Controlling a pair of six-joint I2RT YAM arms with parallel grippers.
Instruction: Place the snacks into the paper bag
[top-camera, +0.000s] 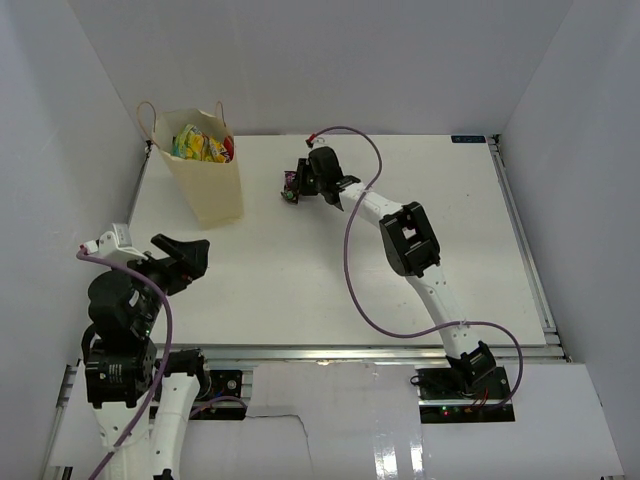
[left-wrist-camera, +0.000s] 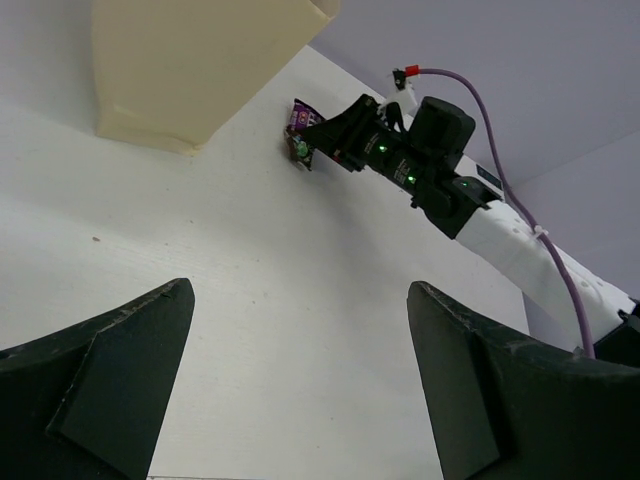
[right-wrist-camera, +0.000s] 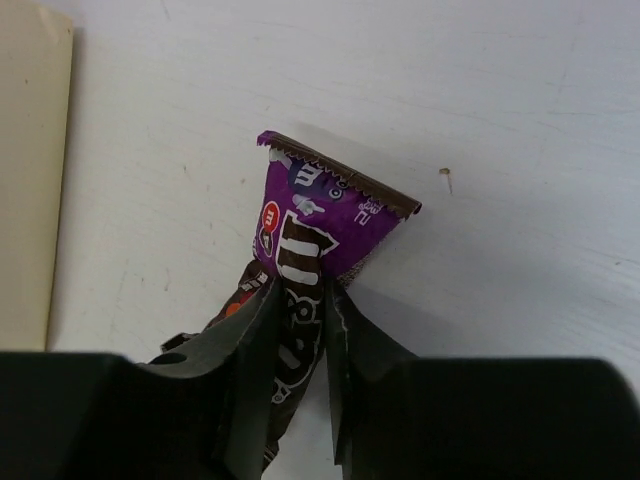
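Bag (top-camera: 215, 190) stands by the far left corner of the counter (top-camera: 300, 285), snacks (top-camera: 203, 147) inside; your right gripper (top-camera: 298, 188) pinches a purple packet (top-camera: 290, 186) near it. From the left wrist, your left gripper (left-wrist-camera: 300, 292) gapes empty. Right wrist: fingers (right-wrist-camera: 355, 345) clamp the packet's middle, so lift above the rim before releasing.

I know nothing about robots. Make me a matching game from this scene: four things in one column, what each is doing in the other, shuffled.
Things:
1. paper bag
2. purple packet
3. left jaws
4. right jaws

States:
A. open, holding nothing
B. shut on a packet
C. standing upright with snacks inside
D. pinched around its middle, near the bag

Pairs: 1-C, 2-D, 3-A, 4-B.
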